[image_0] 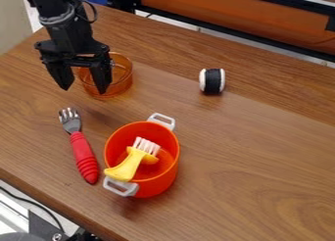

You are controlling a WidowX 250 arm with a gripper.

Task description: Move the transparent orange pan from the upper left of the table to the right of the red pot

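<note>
The black gripper (83, 87) hangs at the upper left with its two fingers spread apart and nothing between them. Just behind it, partly covered by its right finger, stands a clear amber bowl (122, 78). Below the gripper a fork (81, 149) with a red ribbed handle lies on the table, tines toward the top. An orange pot (167, 179) with two pale grey handles stands right of the fork. Inside the pot a yellow brush (128, 166) with white bristles leans, its handle end over the rim near one pot handle.
A black spool with white ends (212, 81) lies on the wooden table (262, 161), right of the amber bowl. An orange panel with a black frame (242, 12) runs behind the table's back edge. The table's front edge crosses the lower left, with cables beyond it.
</note>
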